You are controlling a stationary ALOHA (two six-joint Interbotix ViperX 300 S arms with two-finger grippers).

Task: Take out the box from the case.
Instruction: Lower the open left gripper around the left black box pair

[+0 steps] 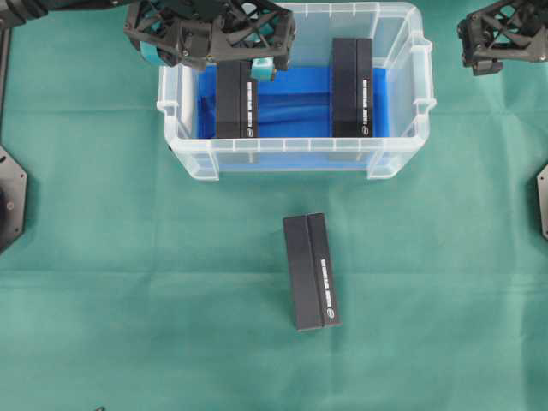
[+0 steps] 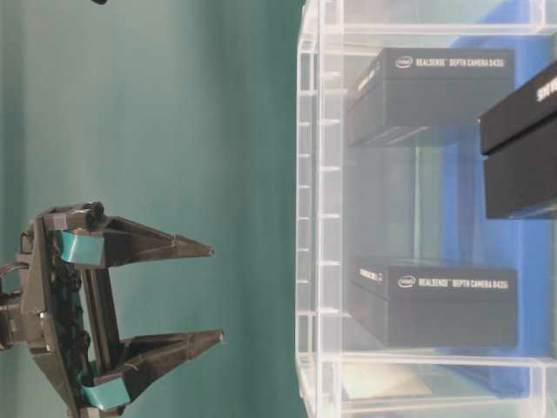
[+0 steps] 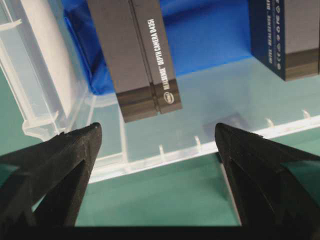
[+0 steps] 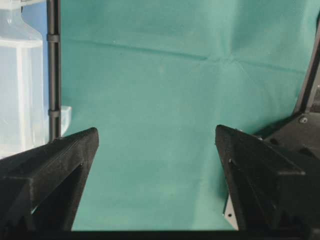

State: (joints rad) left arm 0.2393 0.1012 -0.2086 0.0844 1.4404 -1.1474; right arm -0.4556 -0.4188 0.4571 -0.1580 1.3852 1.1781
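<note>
The case (image 1: pixel 291 154) is a clear bin with a blue lining, standing at the back middle of the table. Two black boxes lie in it, a left box (image 1: pixel 235 98) and a right box (image 1: pixel 352 86). My left gripper (image 1: pixel 207 51) hangs open above the case's back left, over the left box (image 3: pixel 135 55), with nothing between its fingers. From table level the left gripper (image 2: pixel 214 292) points at the case's rim (image 2: pixel 305 218), above that box (image 2: pixel 435 300). My right gripper (image 1: pixel 505 38) is open and empty, outside the case at the back right.
A third black box (image 1: pixel 311 271) lies on the green cloth in front of the case. Black mounts sit at the left edge (image 1: pixel 10 201) and right edge (image 1: pixel 542 201). The right wrist view shows green cloth (image 4: pixel 160 100) and the case's wall (image 4: pixel 15 90) at its left.
</note>
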